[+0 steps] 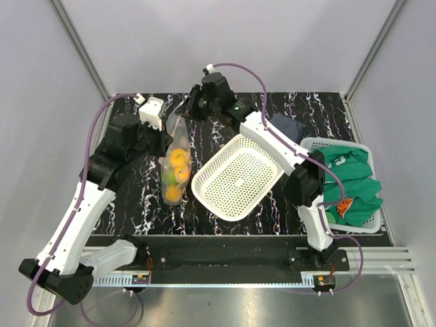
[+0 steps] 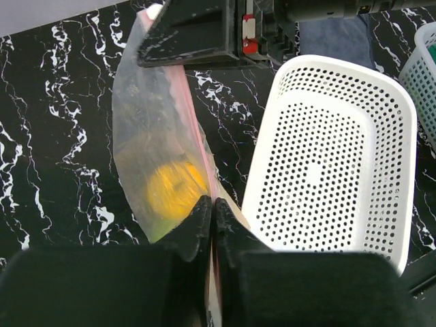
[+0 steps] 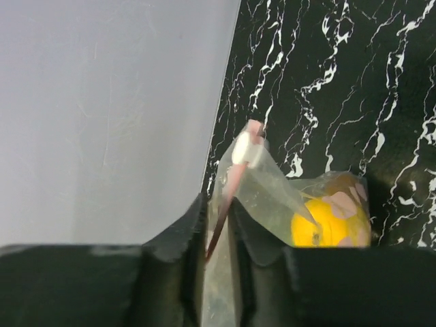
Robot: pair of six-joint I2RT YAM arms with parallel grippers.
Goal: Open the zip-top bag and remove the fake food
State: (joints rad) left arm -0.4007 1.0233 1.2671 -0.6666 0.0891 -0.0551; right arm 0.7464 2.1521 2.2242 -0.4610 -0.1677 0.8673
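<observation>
Over the marbled worktop, your left fingers clamp the zip-top bag at its zip edge and your right fingers pinch the far end, probably bracing it to pull open. The fake food sits inside, just beyond the left fingers.

Lab test booth: plain white walls, aluminium rails.

1. Bottom of the left wrist view: the left gripper covers the low end of the zip-top bag.
2. The fake food inside looks like a blurry yellow blob.
3. Top view, upper right: the right arm hides most of a dark cloth.
</observation>
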